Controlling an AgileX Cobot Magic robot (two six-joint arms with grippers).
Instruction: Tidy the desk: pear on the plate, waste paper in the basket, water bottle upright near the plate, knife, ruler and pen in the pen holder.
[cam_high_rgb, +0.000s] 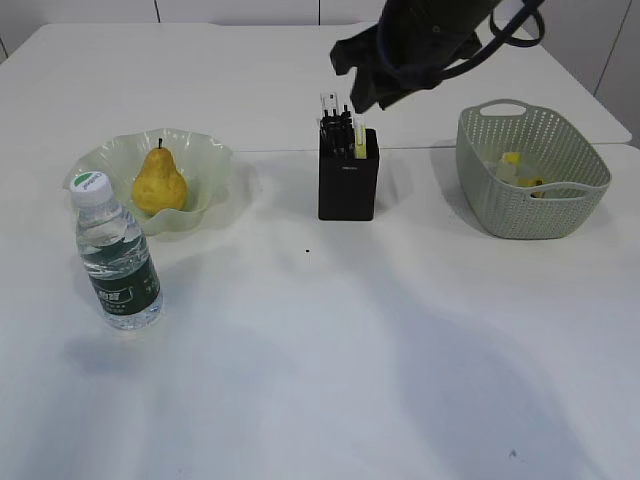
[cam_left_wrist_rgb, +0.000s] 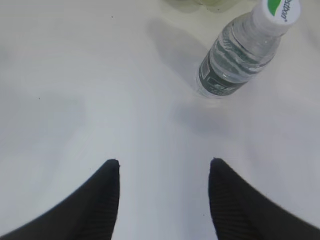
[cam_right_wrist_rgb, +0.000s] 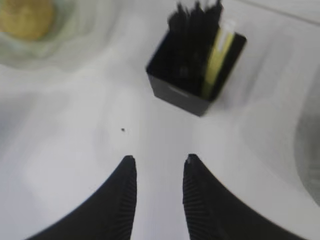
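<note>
The yellow pear (cam_high_rgb: 160, 182) lies in the pale green ruffled plate (cam_high_rgb: 208, 152) at the left. In front of the plate the water bottle (cam_high_rgb: 118, 262) stands upright. The black pen holder (cam_high_rgb: 347, 178) at mid-table holds several dark stems, a clear ruler (cam_high_rgb: 327, 105) and a yellow-green piece (cam_high_rgb: 359, 140); I cannot tell knife from pen. Yellow waste paper (cam_high_rgb: 513, 160) lies inside the sage-green basket (cam_high_rgb: 545, 215). My right gripper (cam_right_wrist_rgb: 159, 159) hovers open and empty, short of the pen holder (cam_right_wrist_rgb: 195, 75). My left gripper (cam_left_wrist_rgb: 165, 162) is open over bare desk, the bottle (cam_left_wrist_rgb: 235, 60) ahead on its right.
The right arm (cam_high_rgb: 410, 45) hangs high on the near side of the pen holder. A table seam runs across behind the plate and basket. The left arm does not show in the exterior view. White desk (cam_high_rgb: 330, 380) fills the foreground.
</note>
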